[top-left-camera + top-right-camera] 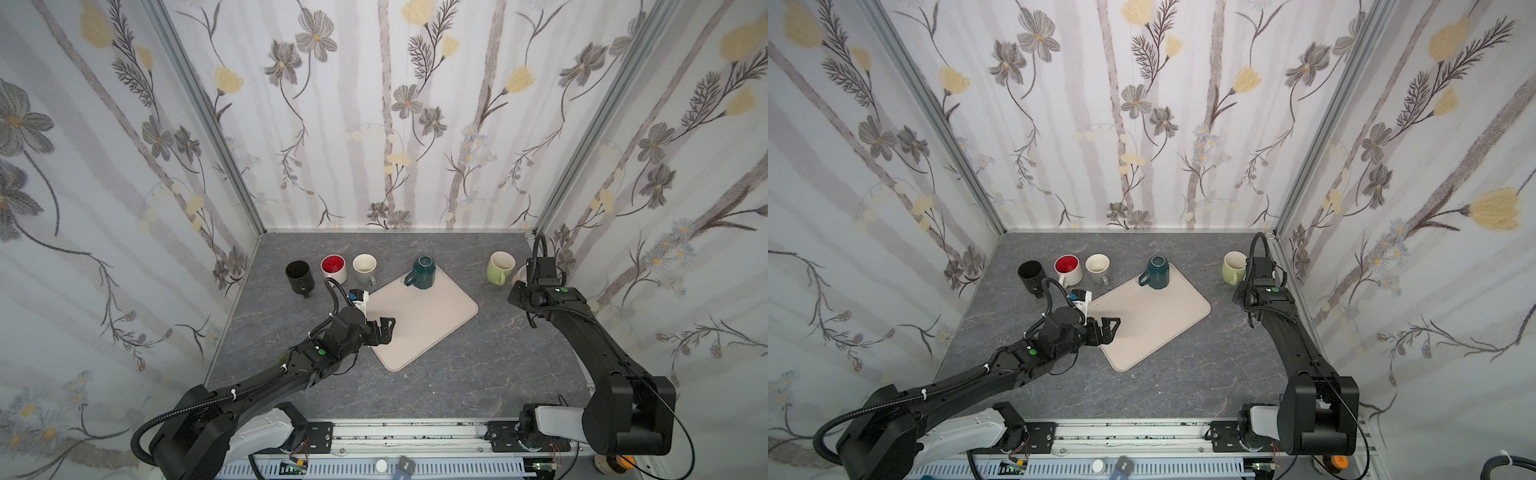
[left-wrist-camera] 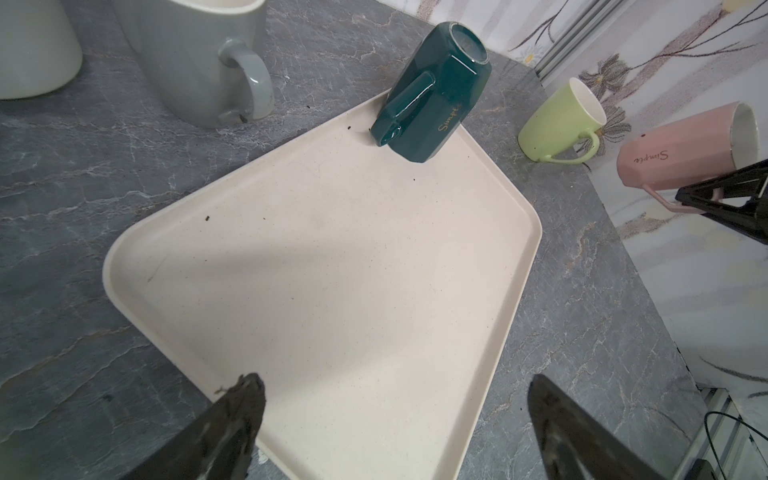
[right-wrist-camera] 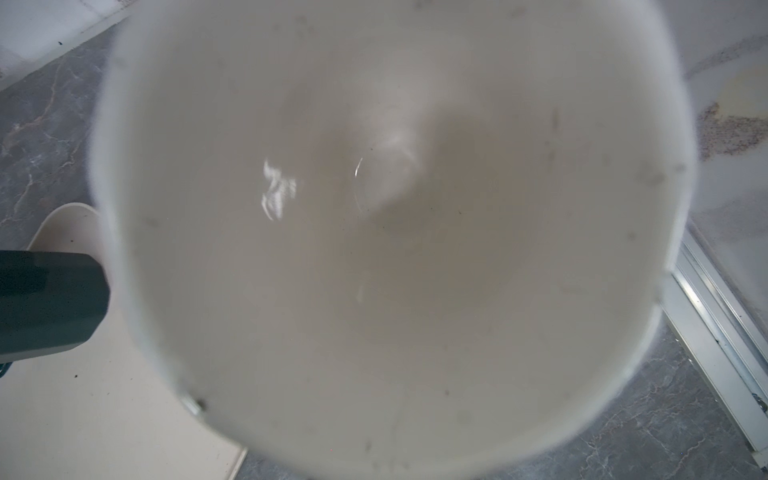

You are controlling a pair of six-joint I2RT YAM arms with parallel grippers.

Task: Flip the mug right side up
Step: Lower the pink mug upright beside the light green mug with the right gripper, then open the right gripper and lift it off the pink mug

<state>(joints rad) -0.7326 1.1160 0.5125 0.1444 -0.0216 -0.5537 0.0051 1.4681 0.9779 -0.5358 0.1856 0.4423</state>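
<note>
A dark teal mug [image 1: 422, 272] [image 1: 1155, 272] [image 2: 432, 104] stands upside down, base up, on the far corner of the beige tray [image 1: 419, 328] [image 1: 1154, 324] [image 2: 332, 270]. Its handle points toward the left arm. My left gripper [image 1: 384, 330] [image 1: 1108, 328] [image 2: 395, 386] hovers open over the tray's near-left corner, well short of that mug and holding nothing. My right gripper [image 2: 685, 197] is shut on the handle of a pink mug [image 2: 681, 145] [image 1: 520, 275] at the back right. Its mouth faces up, and its white inside [image 3: 395, 228] fills the right wrist view.
Along the back stand a black mug [image 1: 299, 276], a white mug with a red inside [image 1: 333, 267] and a grey mug [image 1: 365, 268] [image 2: 199, 54]. A light green mug [image 1: 500, 267] [image 2: 557, 124] stands beside the pink one. Patterned walls close in the left, back and right sides.
</note>
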